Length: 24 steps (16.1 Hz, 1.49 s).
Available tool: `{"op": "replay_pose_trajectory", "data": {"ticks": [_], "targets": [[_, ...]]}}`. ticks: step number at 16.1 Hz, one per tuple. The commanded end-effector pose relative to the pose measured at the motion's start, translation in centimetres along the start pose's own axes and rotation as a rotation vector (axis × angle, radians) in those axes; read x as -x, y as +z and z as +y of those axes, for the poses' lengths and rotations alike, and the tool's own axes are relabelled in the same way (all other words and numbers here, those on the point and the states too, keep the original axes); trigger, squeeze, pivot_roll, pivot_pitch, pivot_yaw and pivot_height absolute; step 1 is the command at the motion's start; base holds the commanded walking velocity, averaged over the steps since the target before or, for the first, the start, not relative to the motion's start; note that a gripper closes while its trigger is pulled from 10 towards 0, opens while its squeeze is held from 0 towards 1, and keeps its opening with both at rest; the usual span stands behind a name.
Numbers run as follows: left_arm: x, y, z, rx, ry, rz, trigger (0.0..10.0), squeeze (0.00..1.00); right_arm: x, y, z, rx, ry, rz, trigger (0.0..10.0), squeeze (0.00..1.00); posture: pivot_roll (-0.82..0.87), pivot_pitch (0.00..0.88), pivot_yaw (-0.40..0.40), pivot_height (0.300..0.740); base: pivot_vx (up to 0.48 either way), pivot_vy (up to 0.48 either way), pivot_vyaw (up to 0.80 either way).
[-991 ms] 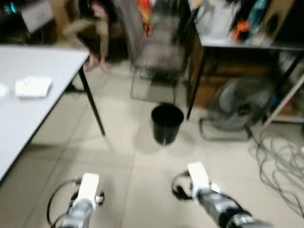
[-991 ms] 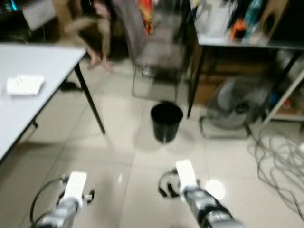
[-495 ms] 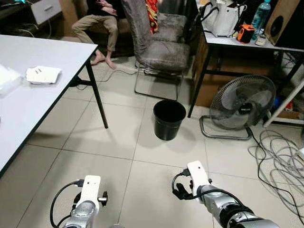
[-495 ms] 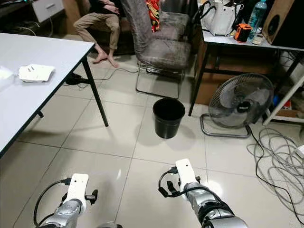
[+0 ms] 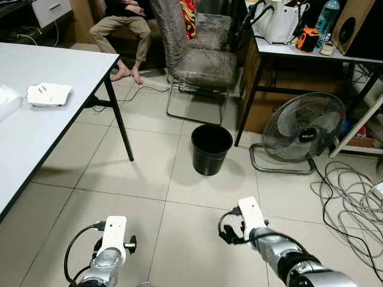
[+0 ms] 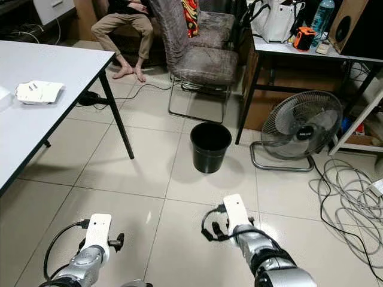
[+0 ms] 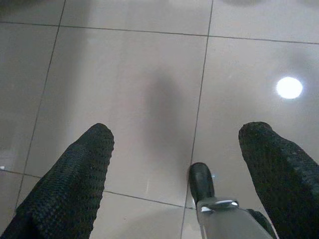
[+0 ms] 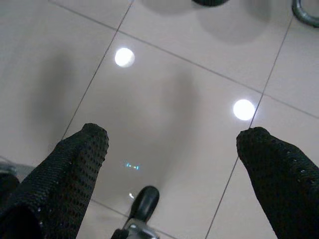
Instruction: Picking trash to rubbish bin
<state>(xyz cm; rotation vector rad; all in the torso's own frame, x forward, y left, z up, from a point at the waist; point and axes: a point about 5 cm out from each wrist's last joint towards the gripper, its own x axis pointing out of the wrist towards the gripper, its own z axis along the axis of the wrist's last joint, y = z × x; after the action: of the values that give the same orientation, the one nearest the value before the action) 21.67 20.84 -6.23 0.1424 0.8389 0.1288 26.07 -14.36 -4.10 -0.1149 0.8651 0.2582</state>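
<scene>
Both claws wide open and empty, left gripper [image 7: 177, 164] nearer the crumpled white trash [image 5: 49, 94] lying flat on the table [image 5: 36, 137], up-left; black bin [image 5: 211, 149] ahead.

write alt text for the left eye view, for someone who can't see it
A black rubbish bin stands on a tiled floor ahead of the robot, whose two arms reach forward low in view. A white table with a crumpled white packet is at left; a chair, a floor fan and a seated person lie beyond.
</scene>
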Motion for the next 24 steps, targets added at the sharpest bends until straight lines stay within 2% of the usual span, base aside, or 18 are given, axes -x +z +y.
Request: {"op": "replay_pose_trajectory", "data": {"ticks": [1,3,6,9,11,14,16,17,20,24], "targets": [[-0.1,0.3,0.2,-0.011,0.002,-0.003,10.0,0.00,0.0,-0.1,0.1,-0.014,-0.002,0.004,10.0,0.00,0.01,0.000,-0.024,0.740,0.000,0.000,0.00],[0.0,0.1,1.2,0.017,0.039,0.001,10.0,0.00,-0.1,-0.8,0.6,-0.020,0.004,0.019,10.0,0.00,0.02,0.018,0.001,0.740,0.000,0.000,0.00],[-0.1,0.5,1.9,0.015,0.045,-0.019,10.0,0.00,-0.1,-0.1,0.5,-0.065,-0.015,-0.011,10.0,0.00,0.01,0.011,0.010,0.740,0.000,0.000,0.00],[-0.2,2.9,2.2,0.044,0.042,-0.136,10.0,0.00,0.0,0.4,0.0,-0.049,-0.022,-0.026,10.0,0.00,0.02,0.002,-0.002,0.740,0.000,0.000,0.00],[-0.2,3.7,2.3,0.066,0.042,-0.197,10.0,0.00,0.0,0.7,-0.1,-0.056,-0.025,-0.038,10.0,0.00,0.01,0.000,0.004,0.740,0.000,0.000,0.00],[-0.1,3.7,2.1,0.052,0.030,-0.225,10.0,0.00,0.0,0.9,-0.5,-0.047,-0.045,-0.046,10.0,0.00,-0.01,0.000,-0.015,0.740,0.000,0.000,0.00],[-0.2,4.6,2.2,0.041,0.032,-0.241,10.0,0.00,0.1,0.8,-0.6,0.016,-0.033,-0.032,10.0,0.00,-0.01,0.000,-0.050,0.740,0.000,0.000,0.00],[-0.2,5.2,2.4,0.062,0.041,-0.252,10.0,0.00,0.1,0.9,-0.6,0.033,-0.027,-0.032,10.0,0.00,-0.03,0.000,-0.063,0.740,0.000,0.000,0.00],[-0.2,5.4,2.2,0.065,0.034,-0.257,10.0,0.00,0.0,0.7,-0.4,0.023,-0.031,-0.028,10.0,0.00,-0.01,0.000,-0.043,0.740,0.000,0.000,0.00],[-0.3,5.3,1.0,0.086,0.008,-0.256,10.0,0.00,0.0,1.0,-0.2,-0.055,-0.028,-0.047,10.0,0.00,0.01,0.000,-0.019,0.740,0.000,0.000,0.00]]}}
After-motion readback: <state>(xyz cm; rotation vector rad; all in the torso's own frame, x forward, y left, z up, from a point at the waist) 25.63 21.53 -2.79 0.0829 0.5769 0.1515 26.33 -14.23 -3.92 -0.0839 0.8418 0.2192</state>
